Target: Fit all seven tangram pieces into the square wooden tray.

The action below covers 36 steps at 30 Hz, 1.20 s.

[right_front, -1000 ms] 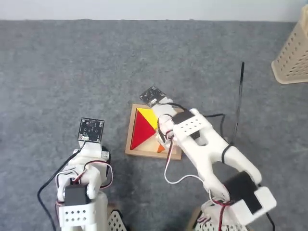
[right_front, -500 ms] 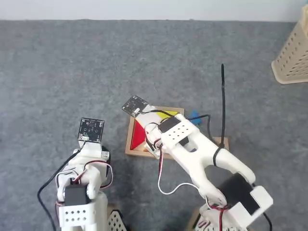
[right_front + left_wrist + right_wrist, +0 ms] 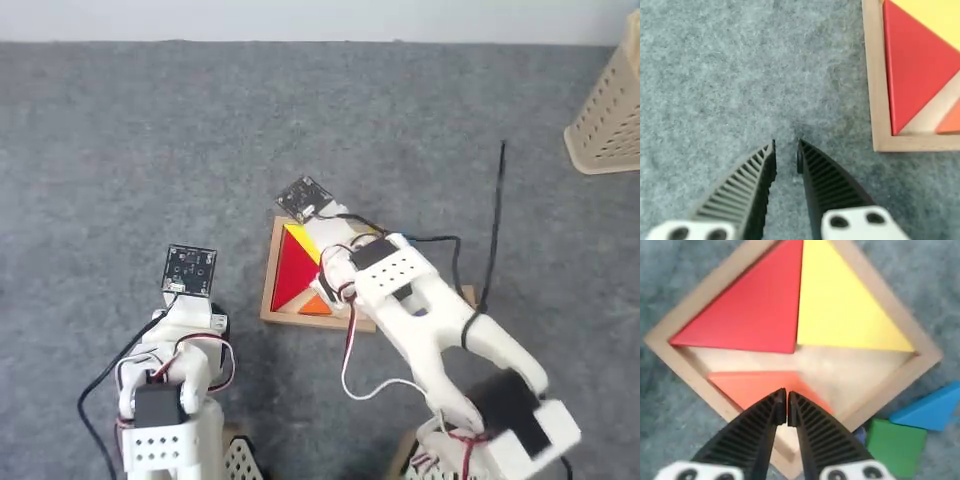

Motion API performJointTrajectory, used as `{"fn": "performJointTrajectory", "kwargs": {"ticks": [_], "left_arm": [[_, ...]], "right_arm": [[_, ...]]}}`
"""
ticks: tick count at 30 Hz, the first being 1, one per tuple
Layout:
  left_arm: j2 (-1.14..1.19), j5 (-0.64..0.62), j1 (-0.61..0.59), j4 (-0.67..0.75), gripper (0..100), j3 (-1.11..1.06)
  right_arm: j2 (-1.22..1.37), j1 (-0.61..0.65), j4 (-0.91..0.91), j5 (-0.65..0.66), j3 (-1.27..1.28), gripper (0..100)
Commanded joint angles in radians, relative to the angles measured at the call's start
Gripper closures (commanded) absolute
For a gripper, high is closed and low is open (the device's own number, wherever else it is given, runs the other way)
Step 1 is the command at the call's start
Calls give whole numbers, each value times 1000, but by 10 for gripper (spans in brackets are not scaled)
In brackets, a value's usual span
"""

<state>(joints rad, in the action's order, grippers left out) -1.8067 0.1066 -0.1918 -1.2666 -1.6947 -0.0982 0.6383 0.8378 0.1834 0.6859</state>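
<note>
Three flat pieces (image 3: 750,315) sit in the tray (image 3: 872,75). Right gripper (image 3: 787,395), closed and empty, hovers over the orange parallelogram (image 3: 755,385), which looks like light, rigid, smooth wood, best pinched across its edges.

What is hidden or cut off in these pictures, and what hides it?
- High view: the right arm covers much of the wooden tray.
- Right wrist view: the right end effector hides one corner of the orange parallelogram.
- Right wrist view: the picture's edge cuts off the blue piece.
</note>
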Motion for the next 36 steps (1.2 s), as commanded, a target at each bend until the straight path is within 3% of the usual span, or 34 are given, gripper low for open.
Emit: {"fn": "performJointTrajectory", "kwargs": {"ticks": [1, 6, 18, 27, 36], "left_arm": [[-21, -8, 3, 0, 929, 10], [-21, -8, 3, 0, 929, 10], [-21, -8, 3, 0, 929, 10], [-21, -8, 3, 0, 929, 10], [-21, -8, 3, 0, 929, 10]], "right_arm": [[18, 28, -4, 43, -17, 993], [24, 133, 16, 49, -37, 993], [30, 145, -53, 44, -69, 993], [30, 226, -56, 44, -69, 993], [-117, 41, -8, 41, -60, 993]]}}
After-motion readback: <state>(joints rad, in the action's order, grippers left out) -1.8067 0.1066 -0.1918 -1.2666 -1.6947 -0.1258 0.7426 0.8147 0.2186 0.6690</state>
